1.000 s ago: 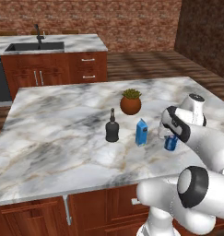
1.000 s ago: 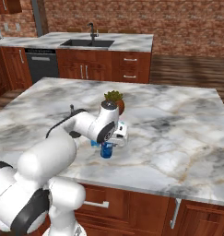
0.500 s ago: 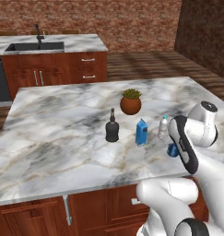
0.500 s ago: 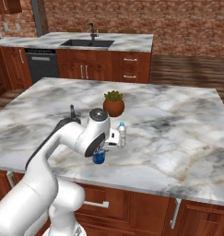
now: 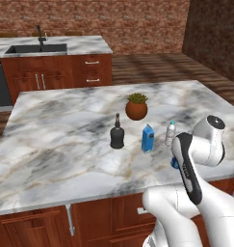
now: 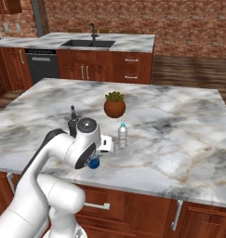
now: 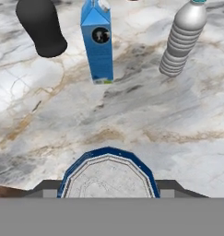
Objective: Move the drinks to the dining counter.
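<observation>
My gripper (image 7: 109,188) is shut on the blue-and-white can (image 7: 109,173), whose round top sits between the dark fingertips (image 7: 42,186). The can (image 6: 93,162) is low over the island, near its front edge, partly behind my arm (image 5: 175,164). The other drinks stand on the island beyond it: a squat black bottle (image 5: 117,137) (image 7: 42,27), a blue carton (image 5: 148,139) (image 7: 98,41) and a clear water bottle (image 5: 170,133) (image 6: 122,135) (image 7: 183,39). The dining counter (image 5: 84,46) (image 6: 133,42), with its black sink and faucet, lies across the aisle at the back.
A terracotta pot with a green plant (image 5: 136,107) (image 6: 115,106) stands on the marble island (image 5: 56,140) behind the drinks. A wooden-floor aisle separates the island from the sink counter. Brick walls close the room at the back.
My arm has swung back toward the island's near edge, and the can has come with it, away from the water bottle and the carton. The other drinks have stayed put.
</observation>
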Robot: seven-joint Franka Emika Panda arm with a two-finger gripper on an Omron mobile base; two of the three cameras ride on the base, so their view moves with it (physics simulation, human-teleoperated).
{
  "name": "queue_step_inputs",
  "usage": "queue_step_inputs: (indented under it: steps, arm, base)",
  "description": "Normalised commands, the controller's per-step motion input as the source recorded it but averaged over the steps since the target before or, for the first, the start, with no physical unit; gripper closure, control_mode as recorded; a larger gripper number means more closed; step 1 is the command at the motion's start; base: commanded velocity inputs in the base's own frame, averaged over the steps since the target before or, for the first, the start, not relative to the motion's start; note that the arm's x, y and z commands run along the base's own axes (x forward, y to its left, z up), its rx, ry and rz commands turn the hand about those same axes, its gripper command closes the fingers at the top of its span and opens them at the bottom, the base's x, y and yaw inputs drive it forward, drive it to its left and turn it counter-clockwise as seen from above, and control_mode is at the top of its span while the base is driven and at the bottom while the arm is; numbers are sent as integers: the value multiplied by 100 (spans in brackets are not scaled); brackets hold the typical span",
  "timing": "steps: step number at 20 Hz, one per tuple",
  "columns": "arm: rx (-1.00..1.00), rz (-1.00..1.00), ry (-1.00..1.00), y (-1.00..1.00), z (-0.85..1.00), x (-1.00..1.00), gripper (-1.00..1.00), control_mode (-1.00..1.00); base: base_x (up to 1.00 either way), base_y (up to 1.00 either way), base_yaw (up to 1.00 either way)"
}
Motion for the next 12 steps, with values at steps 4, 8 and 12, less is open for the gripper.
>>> queue_step_inputs:
  steps: [4, 8, 12]
  arm:
    - [0, 0, -4, 0, 0, 0, 100, -100]
    - [0, 0, -1, 0, 0, 0, 100, -100]
    - [0, 0, 0, 0, 0, 0, 100, 100]
  base:
    - [0, 0, 0]
    - [0, 0, 0]
    - [0, 0, 0]
